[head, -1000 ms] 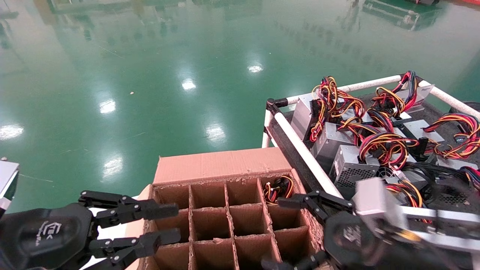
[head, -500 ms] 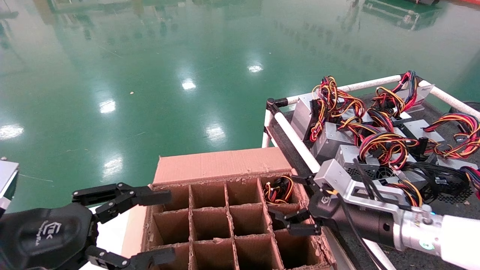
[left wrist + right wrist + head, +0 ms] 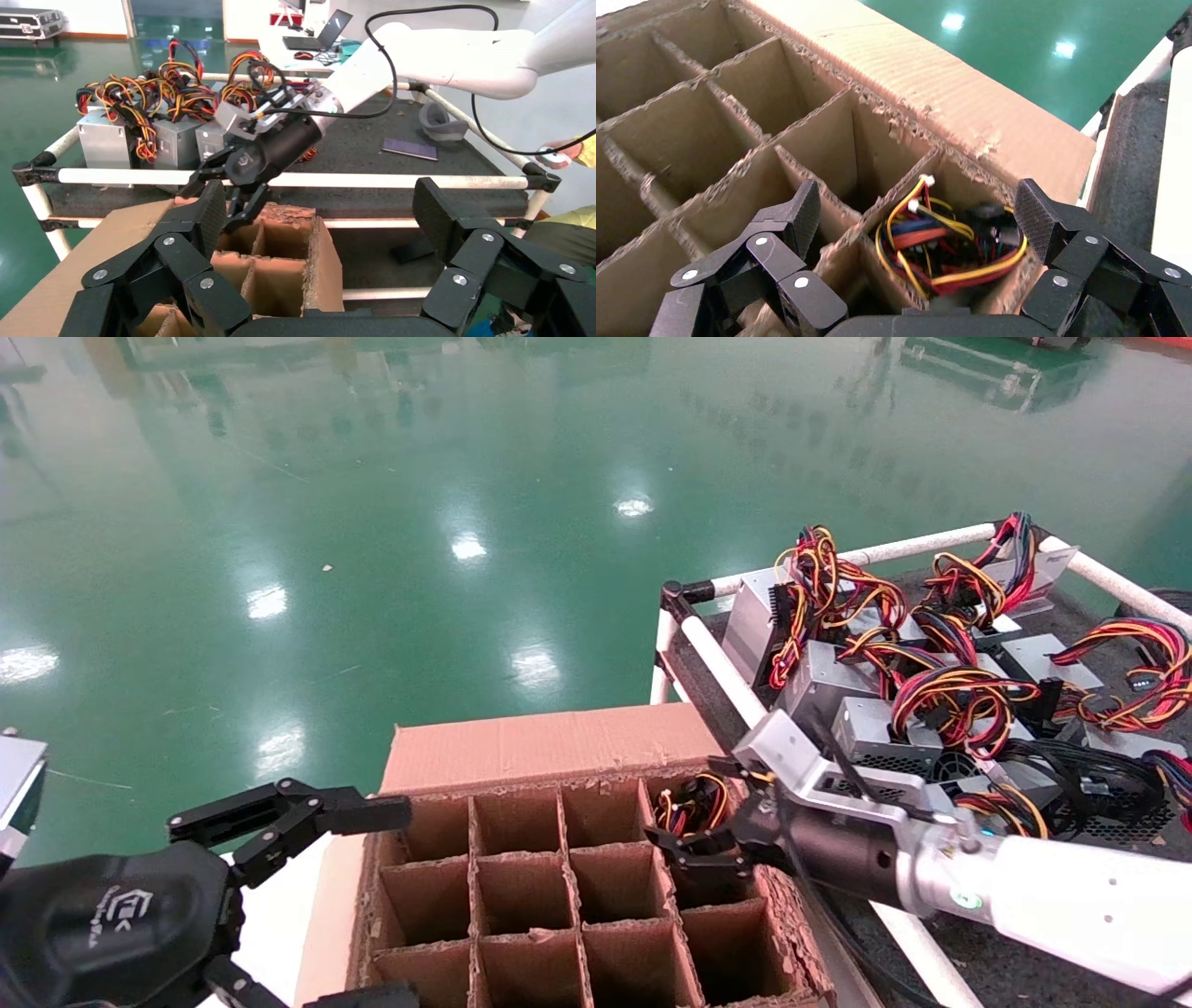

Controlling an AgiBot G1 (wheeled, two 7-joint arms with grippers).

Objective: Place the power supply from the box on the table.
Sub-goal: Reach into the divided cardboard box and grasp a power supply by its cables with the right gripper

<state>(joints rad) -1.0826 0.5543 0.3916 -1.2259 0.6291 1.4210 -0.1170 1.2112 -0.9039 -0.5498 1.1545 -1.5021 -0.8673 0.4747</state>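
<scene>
Well, the table [image 3: 1043,980] already carries several finished units [image 3: 866,728], and the box [image 3: 559,868] is nearly emptied. One power supply [image 3: 947,246] sits in its far corner cell, unlifted. The right gripper [image 3: 694,854] hovers there, fingers apart; the left gripper [image 3: 307,896] waits beside the box, spread wide.

- Your right gripper [image 3: 697,851] sits at about 5 o'clock in the head view, fingers spread wide, arm reaching in from 4 o'clock.
- Your left gripper [image 3: 349,905] hangs at 8 o'clock, fingers splayed apart, holding nothing.
</scene>
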